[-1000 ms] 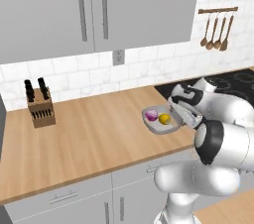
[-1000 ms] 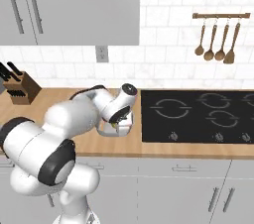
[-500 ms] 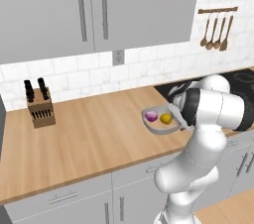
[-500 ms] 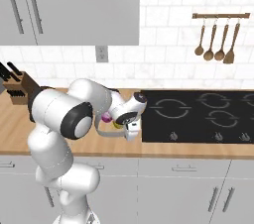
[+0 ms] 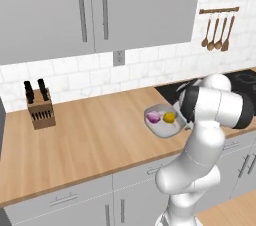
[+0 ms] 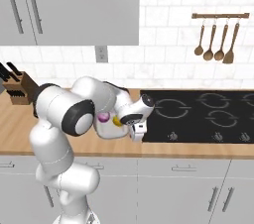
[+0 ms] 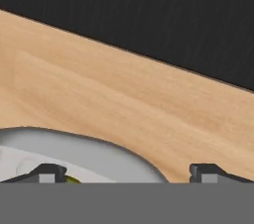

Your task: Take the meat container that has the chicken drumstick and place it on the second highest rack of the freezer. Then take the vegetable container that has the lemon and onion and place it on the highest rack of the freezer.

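Vegetable container [image 5: 161,121]: you will find this shallow grey oval dish on the wooden surface [image 5: 95,135], near its front edge and just left of the black cooktop [image 6: 198,114]. Inside it, the onion [image 5: 153,116] lies on the left and the lemon [image 5: 169,117] on the right, side by side and close together, as seen from the left base view. From the right base view, the dish [image 6: 105,130] is partly hidden behind the arm, with the onion [image 6: 103,117] and a sliver of the lemon [image 6: 117,121] showing.

Note that the gripper [image 6: 138,132] hangs at the dish's cooktop-side rim, pointing down. In the hand view, its jaws stand wide apart and hold nothing; one fingertip [image 7: 47,173] sits over the dish [image 7: 89,153], the other [image 7: 208,172] over bare wood.

Farther out, a knife block [image 5: 40,112] stands at the wall to the left, and wooden utensils [image 5: 216,32] hang on a rail above the cooktop.
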### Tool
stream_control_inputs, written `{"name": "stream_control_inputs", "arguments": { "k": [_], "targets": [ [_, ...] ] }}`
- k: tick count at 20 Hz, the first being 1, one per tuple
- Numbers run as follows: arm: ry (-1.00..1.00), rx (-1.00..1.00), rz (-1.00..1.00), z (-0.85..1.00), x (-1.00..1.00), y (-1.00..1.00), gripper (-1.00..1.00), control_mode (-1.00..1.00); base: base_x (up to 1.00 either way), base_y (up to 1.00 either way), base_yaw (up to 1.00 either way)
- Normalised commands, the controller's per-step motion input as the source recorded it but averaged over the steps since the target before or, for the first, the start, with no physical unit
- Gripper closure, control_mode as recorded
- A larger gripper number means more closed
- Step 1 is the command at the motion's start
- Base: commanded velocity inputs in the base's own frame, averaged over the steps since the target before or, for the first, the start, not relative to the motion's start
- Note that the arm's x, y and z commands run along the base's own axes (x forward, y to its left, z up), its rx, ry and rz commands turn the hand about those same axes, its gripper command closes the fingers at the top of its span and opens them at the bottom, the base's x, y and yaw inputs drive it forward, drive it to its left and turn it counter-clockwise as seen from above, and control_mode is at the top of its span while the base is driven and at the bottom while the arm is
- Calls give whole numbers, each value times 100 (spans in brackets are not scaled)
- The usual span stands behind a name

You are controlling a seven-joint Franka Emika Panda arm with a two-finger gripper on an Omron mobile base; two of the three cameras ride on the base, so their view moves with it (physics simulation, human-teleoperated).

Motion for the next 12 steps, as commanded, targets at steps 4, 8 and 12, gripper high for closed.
{"name": "stream_control_inputs", "arguments": {
  "k": [4,8,12],
  "targets": [
    [-16,-2,6,-43,-33,49,-100,-100,0,0,0],
    [-2,-4,5,-50,0,57,100,-100,0,0,0],
    [0,-3,6,-43,0,55,100,-100,0,0,0]
  ]
}}
